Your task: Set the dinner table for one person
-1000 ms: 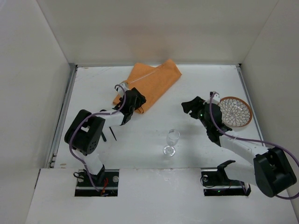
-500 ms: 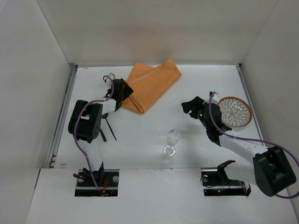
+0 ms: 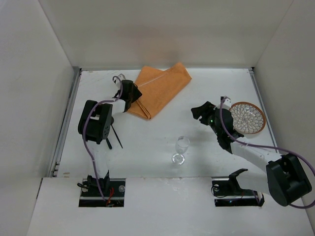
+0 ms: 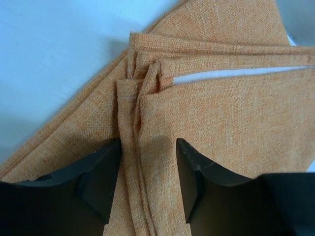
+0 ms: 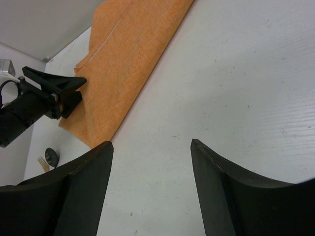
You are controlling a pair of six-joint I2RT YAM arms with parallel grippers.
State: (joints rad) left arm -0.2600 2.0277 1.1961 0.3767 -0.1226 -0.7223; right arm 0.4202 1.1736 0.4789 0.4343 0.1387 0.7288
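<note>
Half-open left pincer (image 4: 147, 162) astride placemat (image 4: 221, 123) fold, right pincer (image 5: 151, 162) wide, empty

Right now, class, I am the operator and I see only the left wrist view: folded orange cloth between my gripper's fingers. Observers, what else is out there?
Observer: A clear wine glass stands upright near the front middle of the dinner table.
Operator: Anything on the right side?
Observer: A round patterned plate lies near the right rail.
Operator: Is my other gripper holding anything?
Observer: No, the right gripper is open over bare table.
</note>
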